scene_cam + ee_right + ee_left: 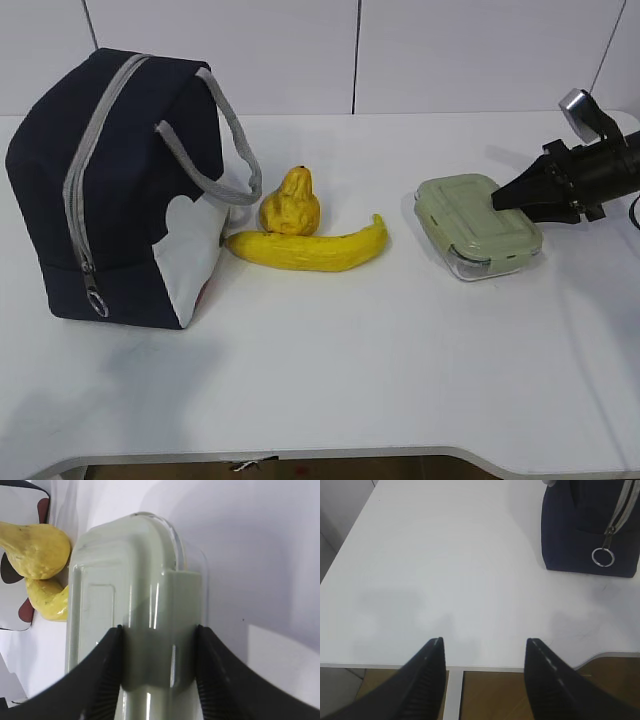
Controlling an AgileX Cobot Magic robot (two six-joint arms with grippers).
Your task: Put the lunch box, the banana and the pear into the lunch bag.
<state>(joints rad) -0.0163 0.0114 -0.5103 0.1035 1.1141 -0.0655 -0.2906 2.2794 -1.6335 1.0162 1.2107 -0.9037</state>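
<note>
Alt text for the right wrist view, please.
The right gripper straddles the lunch box over its green lid clip, fingers at either side. Beyond it, at upper left, lie the pear and a banana end on the white table.

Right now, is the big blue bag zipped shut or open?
Shut. The lunch bag's grey zipper runs closed down to its ring pull, with no gap showing.

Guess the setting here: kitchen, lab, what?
Likely a lab test bench: bare white table, plain white panelled wall, and only staged props, a bag, banana, pear and box.
</note>
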